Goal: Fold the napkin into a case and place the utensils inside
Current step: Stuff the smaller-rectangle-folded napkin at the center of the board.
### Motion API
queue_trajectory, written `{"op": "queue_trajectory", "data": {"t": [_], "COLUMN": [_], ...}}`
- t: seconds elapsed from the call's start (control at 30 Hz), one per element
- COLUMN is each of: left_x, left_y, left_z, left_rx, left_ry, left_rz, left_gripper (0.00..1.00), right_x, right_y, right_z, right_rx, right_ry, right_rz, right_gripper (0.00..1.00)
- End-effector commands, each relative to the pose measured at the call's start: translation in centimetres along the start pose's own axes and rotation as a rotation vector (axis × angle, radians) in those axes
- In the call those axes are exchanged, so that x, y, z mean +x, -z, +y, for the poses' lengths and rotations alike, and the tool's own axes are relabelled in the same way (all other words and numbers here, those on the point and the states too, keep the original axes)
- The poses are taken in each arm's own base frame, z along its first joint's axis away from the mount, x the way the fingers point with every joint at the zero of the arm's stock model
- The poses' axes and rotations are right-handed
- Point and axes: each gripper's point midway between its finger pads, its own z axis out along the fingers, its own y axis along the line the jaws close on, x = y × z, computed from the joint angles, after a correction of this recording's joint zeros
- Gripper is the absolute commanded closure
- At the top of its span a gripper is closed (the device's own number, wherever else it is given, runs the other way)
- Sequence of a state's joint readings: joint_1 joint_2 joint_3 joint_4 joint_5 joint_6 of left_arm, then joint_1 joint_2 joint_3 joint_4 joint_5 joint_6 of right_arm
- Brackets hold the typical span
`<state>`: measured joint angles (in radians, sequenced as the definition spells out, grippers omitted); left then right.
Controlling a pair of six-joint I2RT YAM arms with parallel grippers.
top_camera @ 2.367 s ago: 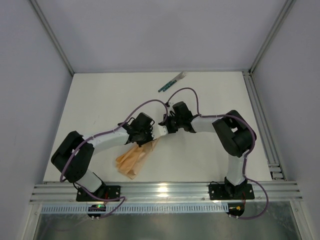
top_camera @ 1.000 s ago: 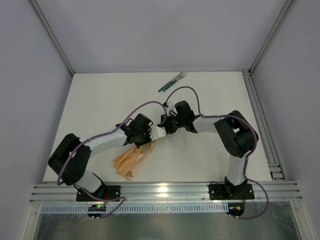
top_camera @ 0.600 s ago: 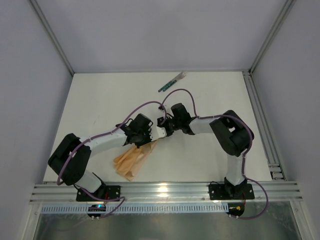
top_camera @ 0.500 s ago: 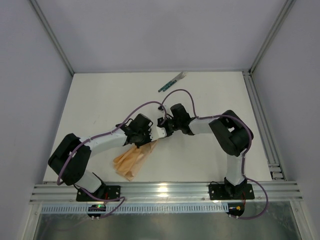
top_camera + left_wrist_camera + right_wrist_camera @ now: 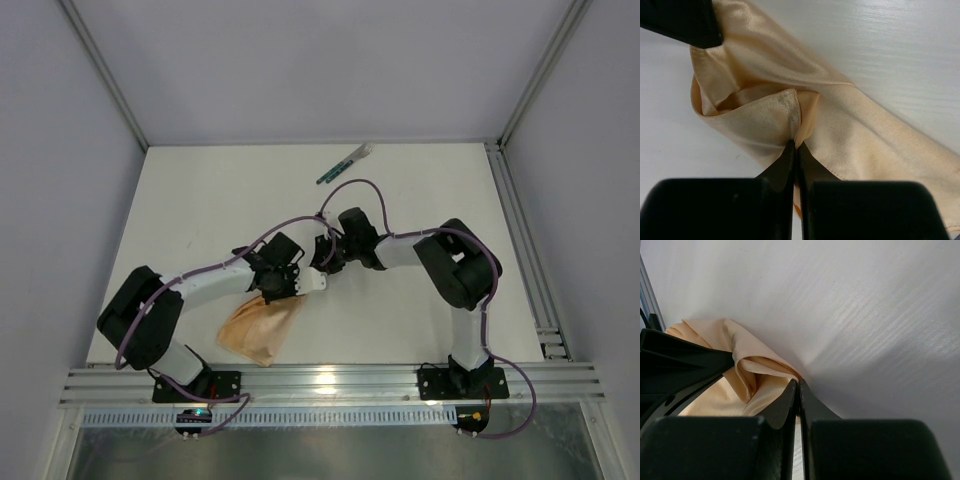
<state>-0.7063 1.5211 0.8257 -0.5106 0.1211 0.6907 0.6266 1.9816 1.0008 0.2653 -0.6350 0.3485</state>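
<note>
The peach-tan napkin [image 5: 262, 325] lies bunched on the white table near the front, left of centre. My left gripper [image 5: 287, 285] sits at its upper right edge and is shut on a raised fold of the cloth [image 5: 770, 115]; in the left wrist view the left gripper [image 5: 796, 146] has its tips pressed together. My right gripper [image 5: 318, 264] meets it from the right, and the right gripper [image 5: 799, 384] is shut on the napkin's [image 5: 752, 382] creased corner. The utensils [image 5: 345, 163], green-handled with pale ends, lie far back near the rear wall.
The two grippers are almost touching; the left gripper's dark body [image 5: 675, 362] fills the left of the right wrist view. Purple cables loop over both wrists. A metal rail [image 5: 320, 380] runs along the near edge of the table [image 5: 190, 200], and grey walls enclose it.
The right gripper has stayed shut on the napkin's corner. The left gripper has shifted slightly toward the front, and the napkin now lies broader and lower.
</note>
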Motion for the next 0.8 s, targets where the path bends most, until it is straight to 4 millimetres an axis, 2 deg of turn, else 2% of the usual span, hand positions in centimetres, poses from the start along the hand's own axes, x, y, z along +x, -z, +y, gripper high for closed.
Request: {"op": "queue_trajectory", "data": {"t": [0.0,0.1,0.47,0.6,0.67,0.73,0.77], "left_x": [1.4,1.1,-1.3,-1.6,-1.7,-1.8,-2.0], "left_y": [-0.2,-0.7,-1.4,-1.7,-1.8,-1.8,-1.8], "left_z": [-2.3,-2.1,1.6,1.7,1.7,1.7,1.7], "left_rx": [0.142,0.136,0.014,0.025,0.024,0.02,0.021], "left_ry": [-0.039,-0.046,0.067,0.079,0.087,0.106,0.113], "left_rz": [0.074,0.082,0.077,0.088,0.087,0.078,0.07], "left_gripper": [1.0,1.0,1.0,1.0,1.0,1.0,1.0], "right_x": [-1.1,-1.3,-1.9,-2.3,-2.6,-2.8,-3.6], "right_y": [-0.3,0.0,0.4,0.7,1.1,1.5,2.2], "right_z": [0.3,0.7,1.8,2.2,2.5,2.6,2.7], "right_rx": [-0.006,-0.011,-0.039,-0.05,-0.044,-0.023,-0.002], "right_ry": [0.017,0.022,0.027,0.029,0.034,0.044,0.065], "right_rz": [-0.024,-0.032,-0.045,-0.055,-0.063,-0.07,-0.097], "right_gripper": [0.93,0.91,0.88,0.85,0.73,0.65,0.62]}}
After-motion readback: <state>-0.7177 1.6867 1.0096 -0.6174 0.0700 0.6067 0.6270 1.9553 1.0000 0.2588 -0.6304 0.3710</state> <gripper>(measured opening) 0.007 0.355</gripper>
